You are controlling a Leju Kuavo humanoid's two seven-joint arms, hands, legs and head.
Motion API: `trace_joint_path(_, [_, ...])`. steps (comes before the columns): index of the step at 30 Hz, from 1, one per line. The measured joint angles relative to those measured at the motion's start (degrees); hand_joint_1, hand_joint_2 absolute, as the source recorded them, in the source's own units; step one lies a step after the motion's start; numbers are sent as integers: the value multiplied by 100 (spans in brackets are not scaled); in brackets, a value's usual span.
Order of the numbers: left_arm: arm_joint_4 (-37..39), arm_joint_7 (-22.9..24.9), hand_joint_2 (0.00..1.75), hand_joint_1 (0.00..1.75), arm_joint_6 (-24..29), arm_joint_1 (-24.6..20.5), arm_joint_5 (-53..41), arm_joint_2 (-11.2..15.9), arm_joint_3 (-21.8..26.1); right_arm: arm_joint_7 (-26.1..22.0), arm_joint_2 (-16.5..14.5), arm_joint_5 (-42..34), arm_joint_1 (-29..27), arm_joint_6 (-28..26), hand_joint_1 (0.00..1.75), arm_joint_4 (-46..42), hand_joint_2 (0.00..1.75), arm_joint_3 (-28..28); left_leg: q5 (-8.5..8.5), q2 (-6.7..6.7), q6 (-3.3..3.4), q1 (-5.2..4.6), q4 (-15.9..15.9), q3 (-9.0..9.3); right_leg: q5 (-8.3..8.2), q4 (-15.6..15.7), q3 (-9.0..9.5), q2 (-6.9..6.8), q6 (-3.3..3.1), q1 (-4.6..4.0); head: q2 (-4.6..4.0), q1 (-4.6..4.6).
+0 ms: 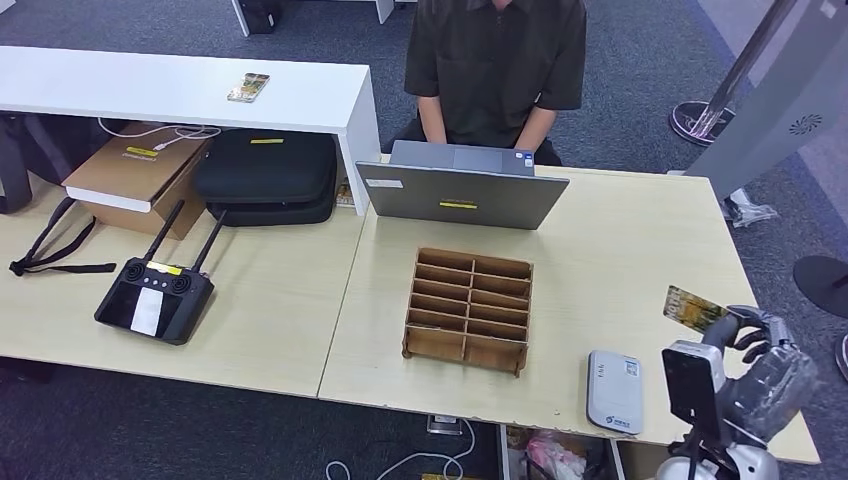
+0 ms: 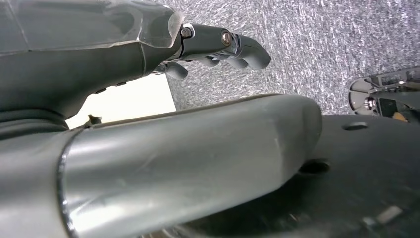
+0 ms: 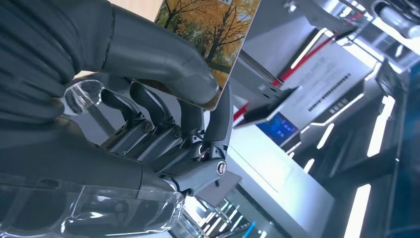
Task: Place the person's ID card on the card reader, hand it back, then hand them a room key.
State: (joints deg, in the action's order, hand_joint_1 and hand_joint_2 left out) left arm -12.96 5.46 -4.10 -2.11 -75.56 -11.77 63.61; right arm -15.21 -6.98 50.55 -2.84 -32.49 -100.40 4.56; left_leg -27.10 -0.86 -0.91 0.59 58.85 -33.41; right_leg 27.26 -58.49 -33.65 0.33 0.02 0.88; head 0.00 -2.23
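Observation:
My right hand hovers above the table's right front corner and pinches a card printed with autumn trees. The right wrist view shows that card clamped between the thumb and the fingers. A white card reader lies flat on the table just left of that hand, nothing on it. My left hand hangs beside my body over grey carpet, fingers open, holding nothing. Another patterned card lies on the white shelf at the back left. A person in a dark shirt sits behind the laptop.
A wooden slotted organizer stands mid-table, with a grey laptop behind it. On the left table are a black remote controller, a cardboard box and a black case. A stand's base is at the far right.

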Motion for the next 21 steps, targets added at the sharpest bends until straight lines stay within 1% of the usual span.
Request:
trace_joint_path(4, [0,-10,0,0,1,-18,0,-28,18,-37,-31,58,-20,-134,175,-376,175,-162,0,0,0,0,0,0,0,0,0,0,0,0,0,0])
trace_joint_path(8, [0,-44,0,0,-2,-35,-4,-47,49,-9,-36,8,-8,-218,175,-572,175,-335,0,0,0,0,0,-1,0,0,0,0,0,0,0,0])
trace_joint_path(11, [0,-66,0,0,-9,-59,-18,-52,60,68,-36,-118,115,-124,175,-556,175,-467,0,2,0,1,0,-3,0,-1,1,1,0,0,0,-1])
trace_joint_path(16, [0,-142,0,0,-30,-122,-66,-69,59,224,-36,-243,773,184,175,-38,175,-678,6,5,-1,1,0,-2,-3,-3,1,4,-1,-1,0,-1])
trace_joint_path(21, [3,-183,0,0,-76,-166,-132,-76,52,450,-36,-315,1787,304,175,991,175,-773,17,3,-2,0,0,-1,-13,-5,0,5,5,0,0,-1])
